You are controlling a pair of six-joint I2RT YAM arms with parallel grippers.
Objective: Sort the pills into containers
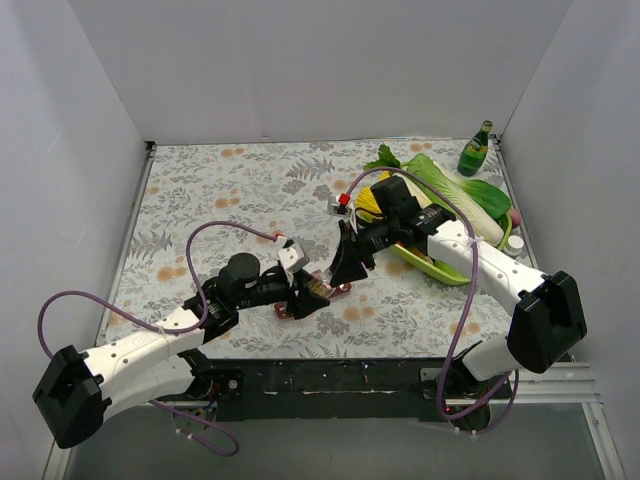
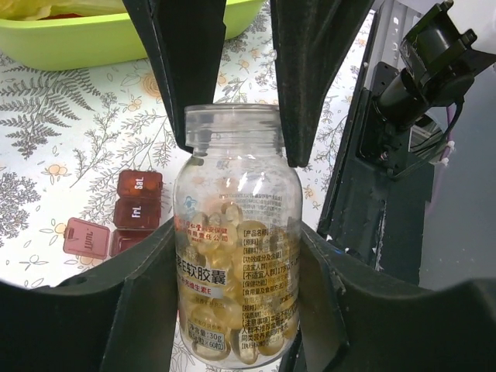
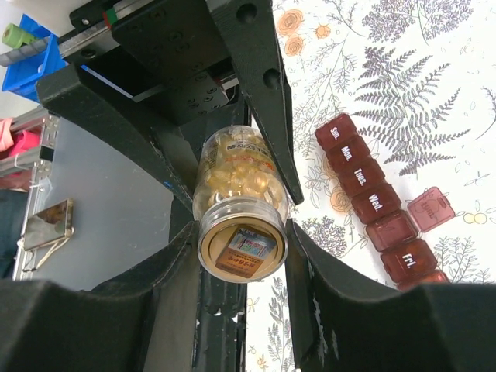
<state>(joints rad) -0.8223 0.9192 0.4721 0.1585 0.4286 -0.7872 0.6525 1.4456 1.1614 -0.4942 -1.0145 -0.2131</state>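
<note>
A small clear jar (image 2: 236, 194) of yellowish pills (image 2: 225, 310) is held in the air between both grippers. My left gripper (image 2: 236, 232) is shut on its body. My right gripper (image 3: 242, 232) closes on its neck from the far end; its fingers (image 2: 298, 93) press both sides of the clear cap. In the right wrist view the jar's (image 3: 236, 174) mouth end shows a gold-brown disc with a small printed label. The containers (image 3: 372, 194), a dark-red strip marked with weekdays, lie on the table below, one flap open. From above, the jar (image 1: 317, 288) sits between the left gripper (image 1: 303, 296) and the right gripper (image 1: 342, 268).
A long green tray (image 1: 440, 268) with food items lies at right, under the right arm; it also shows in the left wrist view (image 2: 116, 39). Leafy greens (image 1: 450, 185) and a green bottle (image 1: 476, 148) sit at the back right. The black base rail (image 1: 400, 375) runs along the near edge.
</note>
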